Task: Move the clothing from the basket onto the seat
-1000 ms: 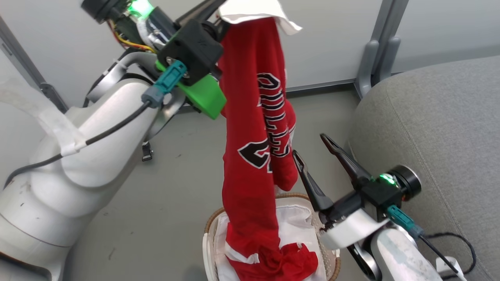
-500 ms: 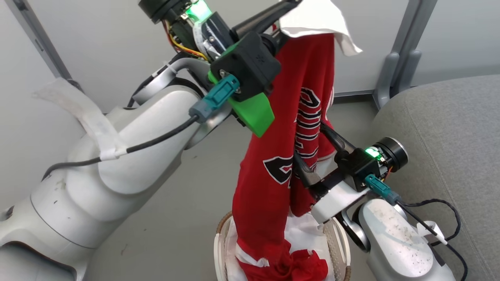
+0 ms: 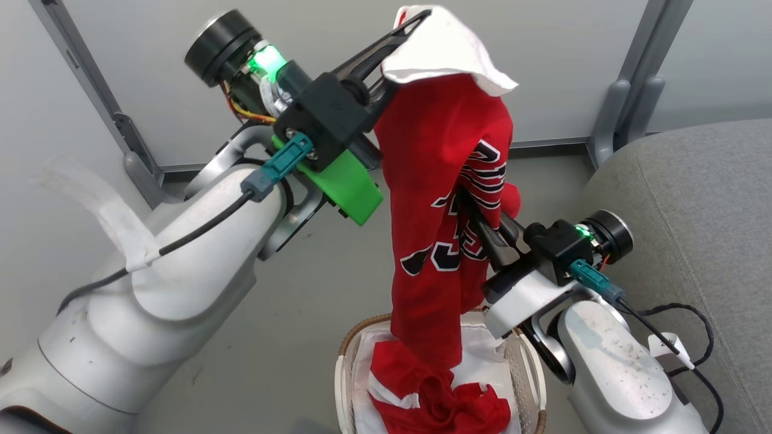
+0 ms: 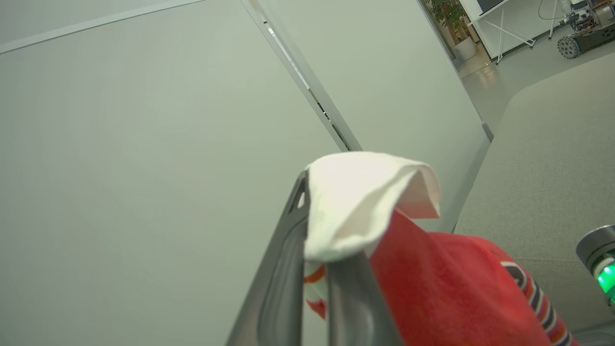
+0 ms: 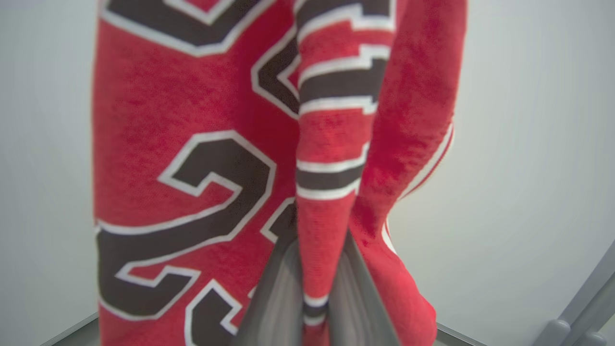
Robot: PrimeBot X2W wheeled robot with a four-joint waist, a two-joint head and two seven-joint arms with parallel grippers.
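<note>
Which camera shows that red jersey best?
Head view: the red jersey hangs full length down to the basket. Right wrist view shows its lettering close up; left wrist view, a red fold under white cloth.

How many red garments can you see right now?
2. A lettered jersey hangs from the left gripper; the right gripper has its fingers shut on it lower down. A white-trimmed garment lies crumpled in the basket. More could be hidden beneath.
</note>
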